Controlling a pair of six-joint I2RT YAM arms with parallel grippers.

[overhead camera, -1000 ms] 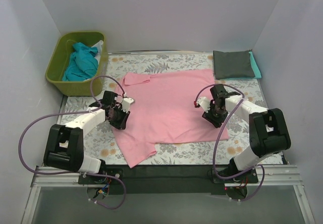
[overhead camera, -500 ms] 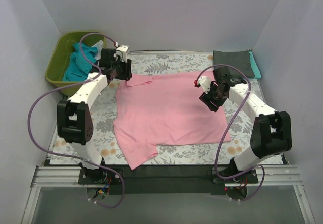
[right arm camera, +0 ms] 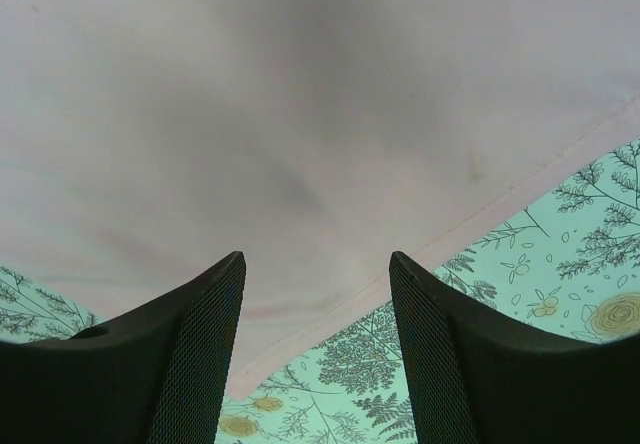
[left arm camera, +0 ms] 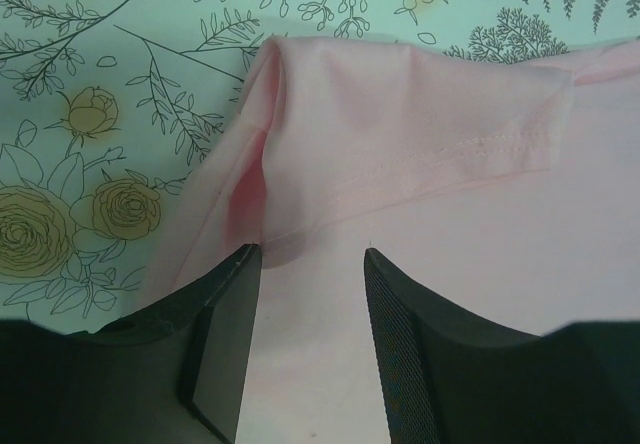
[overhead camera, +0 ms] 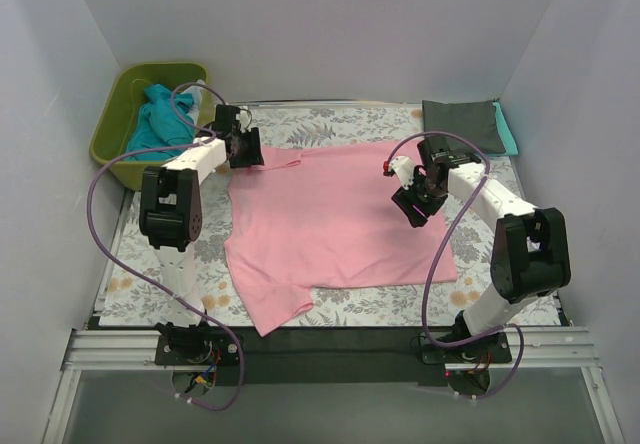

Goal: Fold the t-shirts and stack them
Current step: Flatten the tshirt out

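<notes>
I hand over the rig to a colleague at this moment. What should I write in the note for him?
Left gripper: open, low at the far-left sleeve of the pink t-shirt, holding nothing.
Right gripper: open over the shirt's right edge, holding nothing.
Pink t-shirt: spread on the table cloth, not yet folded.
Done: dark grey t-shirt lies folded at the far right corner, teal fabric showing at its right side.
Left: fold the pink one and stack it; crumpled teal clothing waits in the green tub.

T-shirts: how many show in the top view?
4. Pink t-shirt spread mid-table; dark grey t-shirt folded far right, teal t-shirt edge under it; teal bundle in the tub, possibly hiding more.
</notes>
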